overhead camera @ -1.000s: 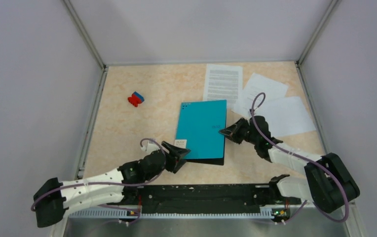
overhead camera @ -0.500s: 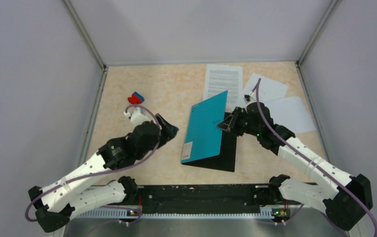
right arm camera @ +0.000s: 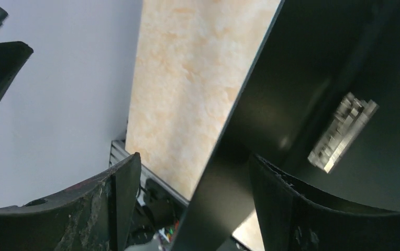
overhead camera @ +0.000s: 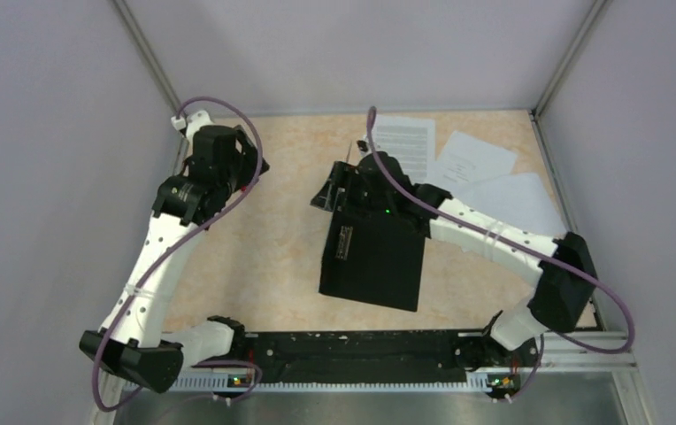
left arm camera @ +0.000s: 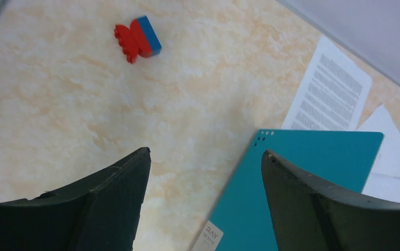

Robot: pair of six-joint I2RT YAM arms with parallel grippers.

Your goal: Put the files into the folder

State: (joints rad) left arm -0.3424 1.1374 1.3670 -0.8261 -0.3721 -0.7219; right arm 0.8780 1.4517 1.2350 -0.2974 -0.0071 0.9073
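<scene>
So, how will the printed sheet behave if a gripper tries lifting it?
Likely floppy: the printed sheet looks thin and lies flat on the table, so its edge may be hard to catch. Probably light, it may slide when pushed.

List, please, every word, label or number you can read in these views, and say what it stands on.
The label on the teal folder: its top line may read "RAY", but it is too blurred to be sure.
The printed sheet: dense lines of text, too small to read.
The second sheet: faint marks, unreadable.
Nothing else shows writing.
</scene>
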